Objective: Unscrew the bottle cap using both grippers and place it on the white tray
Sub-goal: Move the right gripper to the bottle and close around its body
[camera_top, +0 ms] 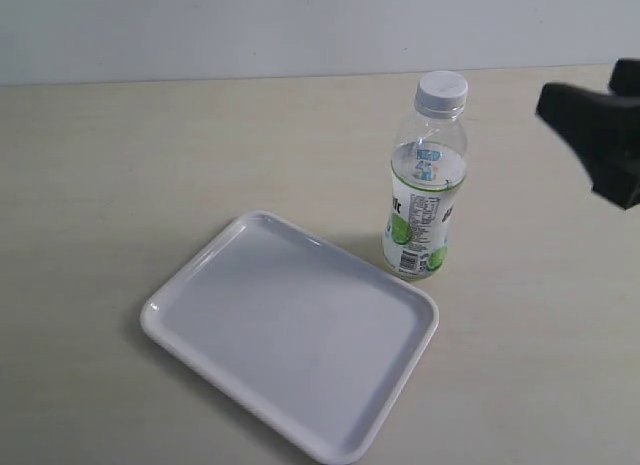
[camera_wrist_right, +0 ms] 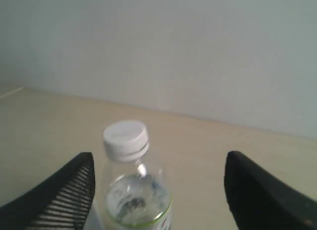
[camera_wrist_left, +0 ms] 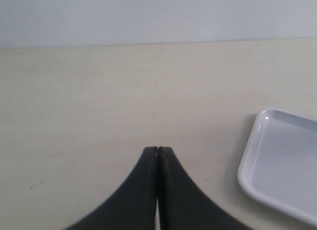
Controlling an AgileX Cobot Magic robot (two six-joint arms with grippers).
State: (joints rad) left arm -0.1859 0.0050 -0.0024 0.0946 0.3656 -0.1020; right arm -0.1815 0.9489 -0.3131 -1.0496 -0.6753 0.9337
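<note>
White bottle cap (camera_top: 441, 89) found screwed on. Approach step, probably: right tool (camera_wrist_right: 159, 161) wide, right of the bottle (camera_top: 425, 200); left tool (camera_wrist_left: 157, 151) shut. Called next for a grip.

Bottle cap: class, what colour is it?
The bottle cap is white, clearest in the exterior view.

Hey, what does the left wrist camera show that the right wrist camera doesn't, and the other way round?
Only the left wrist view: a corner of the white tray and the left gripper, its jaws pressed shut with nothing between them. Only the right wrist view: the bottle with the bottle cap on it, and the right gripper, its jaws wide open and holding nothing. Both: the pale tabletop and the plain wall behind it.
</note>
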